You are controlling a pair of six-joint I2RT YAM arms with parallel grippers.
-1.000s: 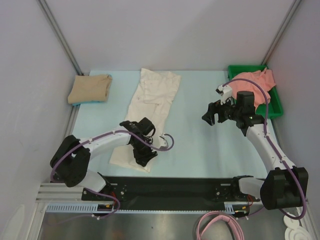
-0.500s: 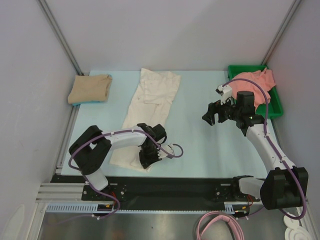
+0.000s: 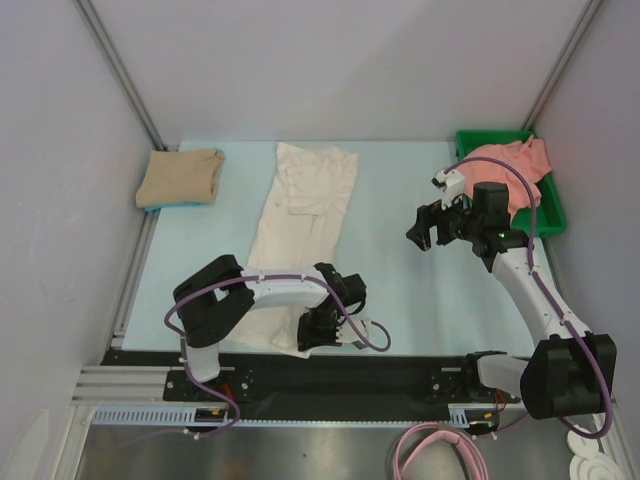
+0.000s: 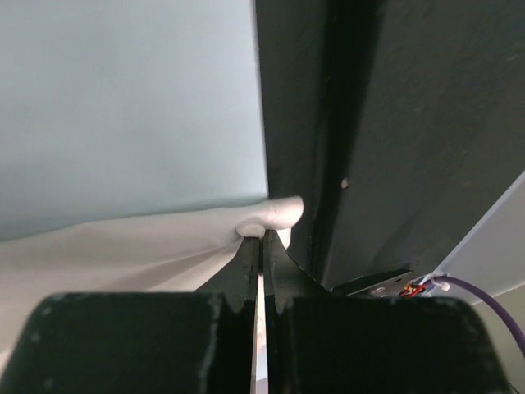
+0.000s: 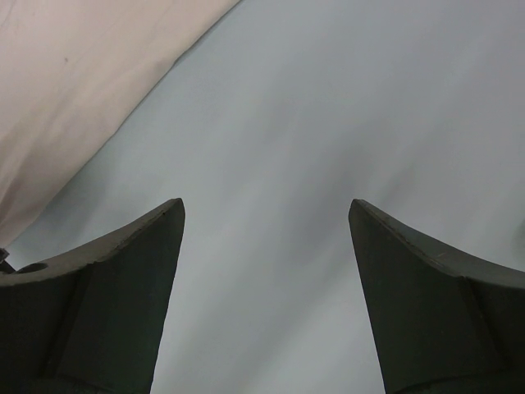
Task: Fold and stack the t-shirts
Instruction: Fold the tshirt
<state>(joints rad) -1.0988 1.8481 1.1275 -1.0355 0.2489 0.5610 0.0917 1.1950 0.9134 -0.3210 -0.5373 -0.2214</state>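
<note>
While the left gripper (image 4: 262,240) pinches the near corner of the long cream-white cotton t-shirt (image 3: 300,215), which stretches away ahead of it, the right gripper (image 3: 428,228) hangs with jaws spread wide and empty, the crumpled salmon-pink t-shirt (image 3: 512,168) lying behind it in a green plastic tray (image 3: 548,218).

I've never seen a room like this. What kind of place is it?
Probably a robot test booth in a lab. Bare grey walls on metal posts box in one table, the left arm and right arm are bolted at its near edge, and a cream-white t-shirt lies spread for folding.
</note>
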